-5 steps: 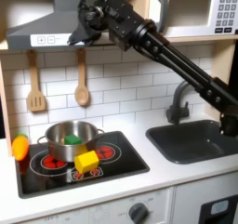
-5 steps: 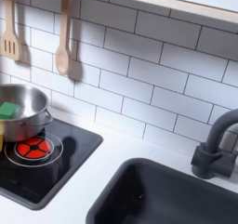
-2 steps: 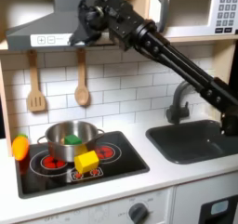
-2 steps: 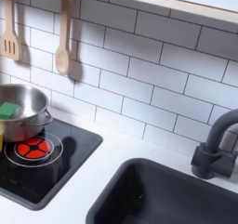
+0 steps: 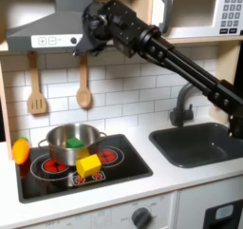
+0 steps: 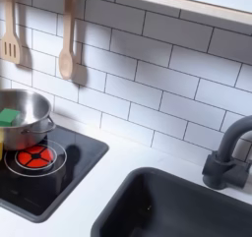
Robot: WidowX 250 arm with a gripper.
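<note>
Wooden spoon [image 5: 84, 88]: the thing nearest the claw; it hangs on the tiled wall above the pot, bowl downward, just below the claw. In the second exterior view the spoon [image 6: 66, 46] hangs the same way, handle up.
Handling: likely light, stiff and smooth. The thin handle looks the best place to take hold; the rounded bowl would probably slip.
Claw [image 5: 85, 41]: high up in front of the range hood, above the pot and just over the spoon's top end. It is dark and blurred, so whether its fingers are spread or closed cannot be told; nothing is seen in it.
Arm: stretched in a long slant from above the sink up to the hood, wrist bent downward toward the wall.
Spatula [image 5: 36, 90]: hangs on the wall beside the spoon, above the pot.
Pot [image 5: 72, 142]: steel, on the stove, with a green thing inside.
Yellow block [image 5: 88, 163]: on the stove, just in front of the pot.
Sink [image 5: 195, 143]: set into the tabletop, well apart from the pot.
</note>
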